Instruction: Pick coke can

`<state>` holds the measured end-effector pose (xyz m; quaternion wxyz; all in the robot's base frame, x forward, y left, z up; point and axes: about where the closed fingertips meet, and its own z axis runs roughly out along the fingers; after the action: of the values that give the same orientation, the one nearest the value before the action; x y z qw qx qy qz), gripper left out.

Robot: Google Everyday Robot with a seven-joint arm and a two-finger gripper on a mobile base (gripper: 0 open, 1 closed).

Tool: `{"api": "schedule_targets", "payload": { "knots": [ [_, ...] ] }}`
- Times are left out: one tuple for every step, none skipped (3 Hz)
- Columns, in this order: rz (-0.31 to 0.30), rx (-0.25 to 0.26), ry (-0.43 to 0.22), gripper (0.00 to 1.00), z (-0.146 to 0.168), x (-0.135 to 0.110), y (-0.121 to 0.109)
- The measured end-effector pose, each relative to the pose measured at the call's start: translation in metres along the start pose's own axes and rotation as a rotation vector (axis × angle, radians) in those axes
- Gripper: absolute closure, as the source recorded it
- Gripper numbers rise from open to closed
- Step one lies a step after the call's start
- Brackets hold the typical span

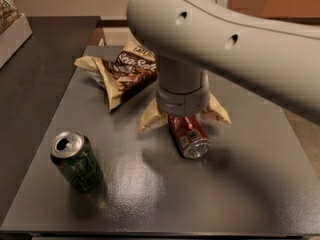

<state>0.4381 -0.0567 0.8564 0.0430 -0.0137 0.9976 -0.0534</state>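
Observation:
The coke can (190,137) is dark red and lies on its side on the grey table (240,194), its silver end facing the front. My gripper (184,116) hangs from the big grey arm right over the can's far end. Its two tan fingers (151,120) are spread apart, one on each side of the can. The gripper is open and holds nothing. The far part of the can is hidden under the wrist.
A dark green can (76,160) with a silver top stands upright at the front left. A brown and tan chip bag (125,74) lies at the back left. A darker counter (35,69) adjoins the table's left edge.

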Motion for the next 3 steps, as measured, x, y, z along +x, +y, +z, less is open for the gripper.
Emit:
{"api": "schedule_targets", "payload": {
  "knots": [
    [-0.015,-0.04,-0.044,0.0,0.003,0.001,-0.006],
    [-0.045,-0.079,-0.075,0.0,0.007,-0.004,-0.011],
    [-0.085,-0.114,-0.091,0.0,0.012,-0.01,-0.015]
  ]
}}
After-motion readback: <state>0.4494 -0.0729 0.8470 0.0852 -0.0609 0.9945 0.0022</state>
